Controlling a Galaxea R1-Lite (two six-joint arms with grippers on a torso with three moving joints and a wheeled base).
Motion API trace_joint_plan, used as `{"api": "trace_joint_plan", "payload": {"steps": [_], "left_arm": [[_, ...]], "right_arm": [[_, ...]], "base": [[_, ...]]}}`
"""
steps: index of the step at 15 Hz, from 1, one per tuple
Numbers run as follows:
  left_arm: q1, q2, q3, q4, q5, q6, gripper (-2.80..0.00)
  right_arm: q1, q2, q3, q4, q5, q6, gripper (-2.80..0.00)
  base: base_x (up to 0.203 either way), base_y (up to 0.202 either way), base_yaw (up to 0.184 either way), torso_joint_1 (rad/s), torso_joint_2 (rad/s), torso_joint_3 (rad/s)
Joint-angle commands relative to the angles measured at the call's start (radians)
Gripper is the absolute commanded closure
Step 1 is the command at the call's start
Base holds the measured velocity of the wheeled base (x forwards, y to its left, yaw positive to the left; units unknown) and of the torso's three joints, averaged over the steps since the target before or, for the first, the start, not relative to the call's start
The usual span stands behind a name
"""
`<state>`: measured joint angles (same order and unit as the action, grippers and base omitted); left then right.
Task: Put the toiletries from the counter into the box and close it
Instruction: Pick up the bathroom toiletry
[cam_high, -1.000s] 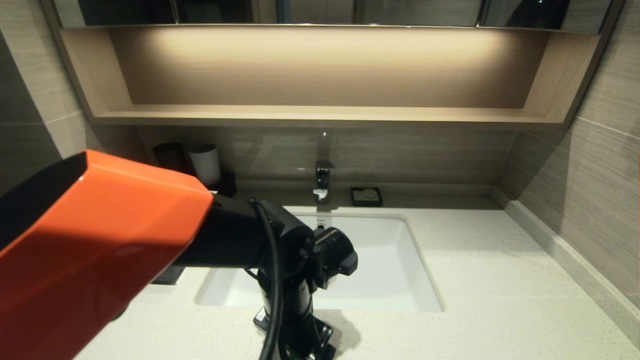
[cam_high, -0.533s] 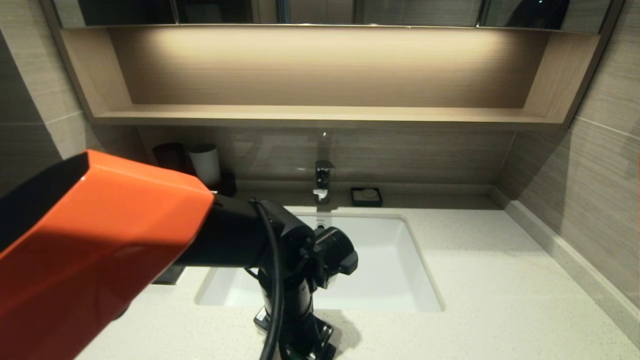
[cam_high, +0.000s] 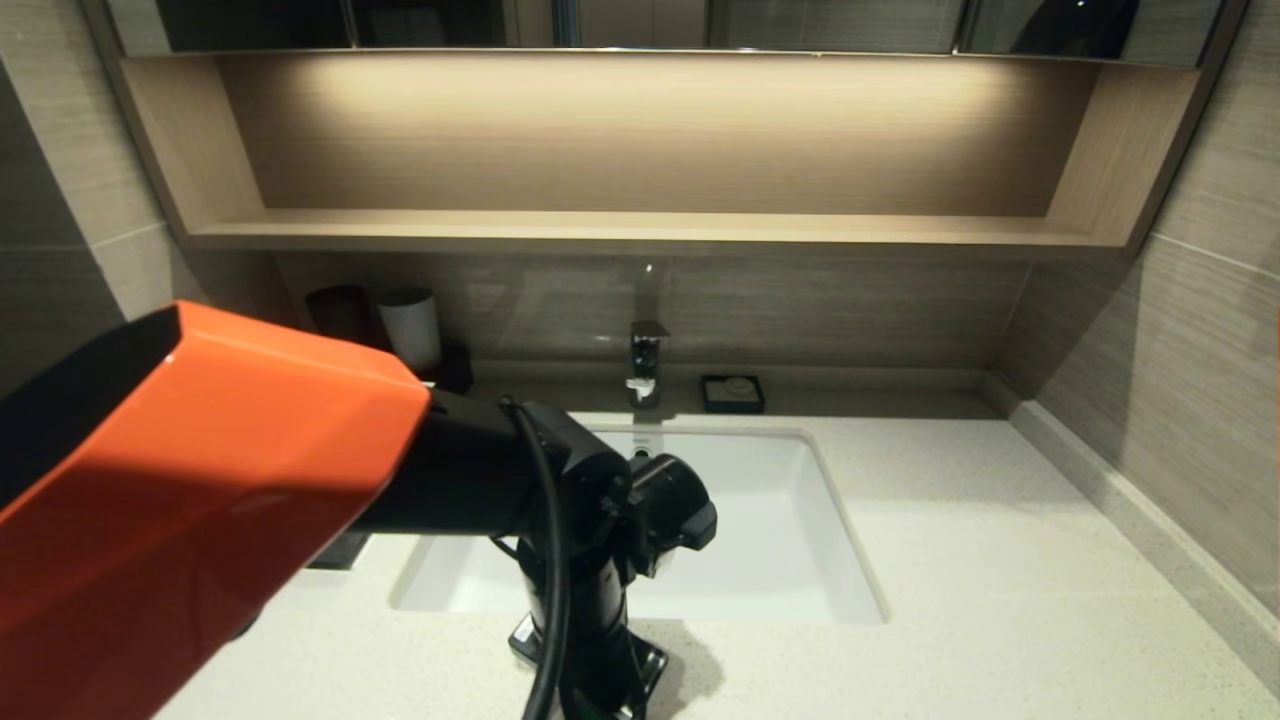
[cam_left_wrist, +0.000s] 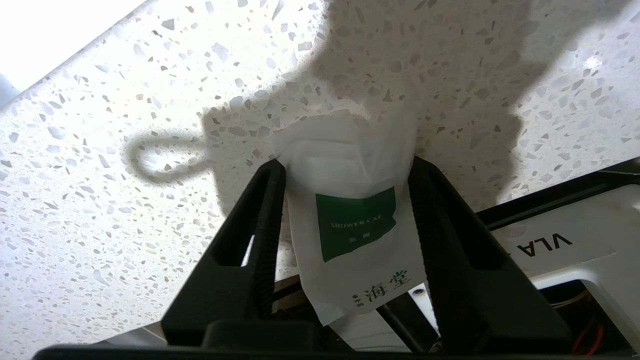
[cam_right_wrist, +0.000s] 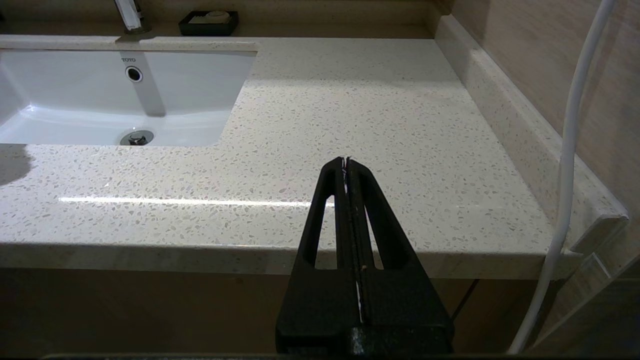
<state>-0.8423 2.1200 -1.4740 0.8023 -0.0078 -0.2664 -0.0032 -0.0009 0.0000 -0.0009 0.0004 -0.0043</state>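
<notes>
Left hand (cam_left_wrist: 345, 175) half closed around the shower-cap packet (cam_left_wrist: 350, 220), both fingers against its sides, above the counter (cam_left_wrist: 100, 210).

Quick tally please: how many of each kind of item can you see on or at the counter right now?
Toiletry packets: 1, shower cap packet
Cups: 2, dark cup, white cup
Soap dishes: 1, soap dish
Faucets: 1, faucet
Boxes: 1, box
Total: 6

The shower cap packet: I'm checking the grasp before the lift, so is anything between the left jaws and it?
Nothing visible. In the left wrist view the left gripper has a finger along each side of the shower cap packet on the counter, with no other object between them.
</notes>
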Motion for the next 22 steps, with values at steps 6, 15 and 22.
{"api": "trace_joint_plan", "payload": {"steps": [6, 15, 22], "left_arm": [[0.000, 0.000, 0.000, 0.005, 0.000, -0.004, 0.00], [0.003, -0.012, -0.016, -0.005, -0.009, -0.013, 0.00], [0.064, -0.065, -0.064, -0.002, 0.029, -0.062, 0.00]], "right_arm": [[0.000, 0.001, 0.002, -0.001, 0.000, 0.000, 0.00], [0.000, 0.001, 0.002, -0.001, 0.001, 0.000, 0.00], [0.000, 0.001, 0.002, -0.001, 0.001, 0.000, 0.00]], "base": [[0.000, 0.000, 0.000, 0.000, 0.00, 0.000], [0.000, 0.000, 0.000, 0.000, 0.00, 0.000], [0.000, 0.000, 0.000, 0.000, 0.00, 0.000]]}}
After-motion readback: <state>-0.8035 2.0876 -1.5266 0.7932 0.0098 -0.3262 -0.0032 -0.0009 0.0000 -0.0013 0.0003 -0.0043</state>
